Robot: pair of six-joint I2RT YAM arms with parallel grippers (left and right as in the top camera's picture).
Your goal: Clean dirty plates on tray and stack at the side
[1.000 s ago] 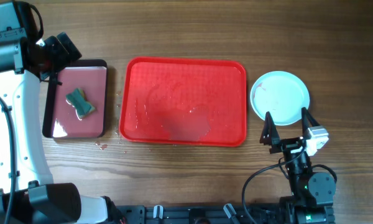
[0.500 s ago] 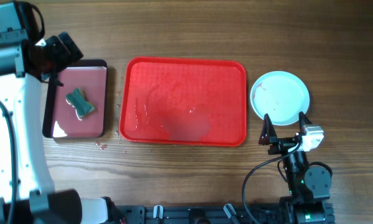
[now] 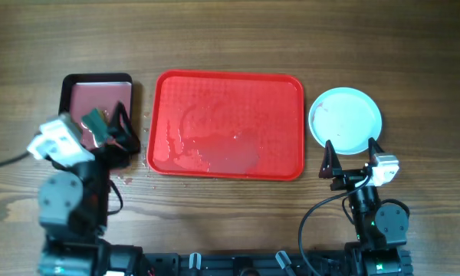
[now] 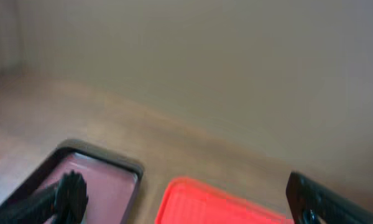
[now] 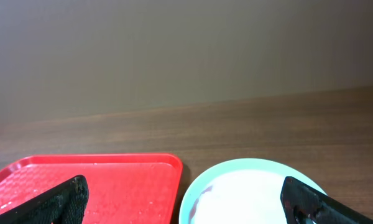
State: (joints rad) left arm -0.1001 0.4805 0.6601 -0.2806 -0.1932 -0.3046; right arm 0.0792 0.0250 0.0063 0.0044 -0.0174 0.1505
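Red tray (image 3: 230,86) sits mid tabletop (image 3: 230,38), long side left-right, no plates on it, surface shiny with a wet film and droplets. Light blue plate (image 3: 351,115) lies flat on the tabletop just right of the tray, apart from its rim, with thin reddish smears near its left edge; can't tell if other plates are stacked under it. Right gripper (image 3: 352,142) hovers at the plate's near edge, jaws spread wide and gripping nothing; the right wrist view shows both fingers at the frame corners with the plate (image 5: 248,186) and the tray corner (image 5: 112,180) between them. Left gripper (image 3: 106,130) is high over the small black-rimmed tray (image 3: 100,79) left of the red tray, jaws apart and empty; in the left wrist view, the pinkish inside of that tray (image 4: 99,183) is visible, blurred. Green sponge (image 3: 96,121) lies in the small tray, partly hidden by the left gripper. A few water drops (image 3: 126,180) lie on the tabletop near the red tray's front left corner.
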